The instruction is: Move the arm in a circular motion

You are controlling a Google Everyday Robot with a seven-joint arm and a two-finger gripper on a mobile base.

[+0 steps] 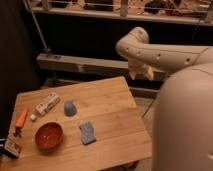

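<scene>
Evidently the arm (167, 56) was partway through its circular sweep; judged from the pose, it stood at the far right part of the loop. Its cream-white upper segment reached in from the right and bent at a rounded joint. From there it hung the pincer (141, 72) just beyond the far right corner of the worktop (112, 107), off the wood rather than over it. The pincer was partly open. A 2nd thick segment of the arm filled the near right of the view.

Nothing on the worktop belonged to the task. A red bowl (48, 136) sat toward the front left corner, with a blue cloth (87, 133) just beside it toward the middle. A small blue cup (70, 108) stood behind them, a white packet (47, 103) lay nearer the left edge, and an orange tool (21, 119) lay at that edge. All were well apart from the pincer.

The next move likely called for an even curve back over the worktop. It would need enough height to clear the cup and bowl, and no grasp at all.
</scene>
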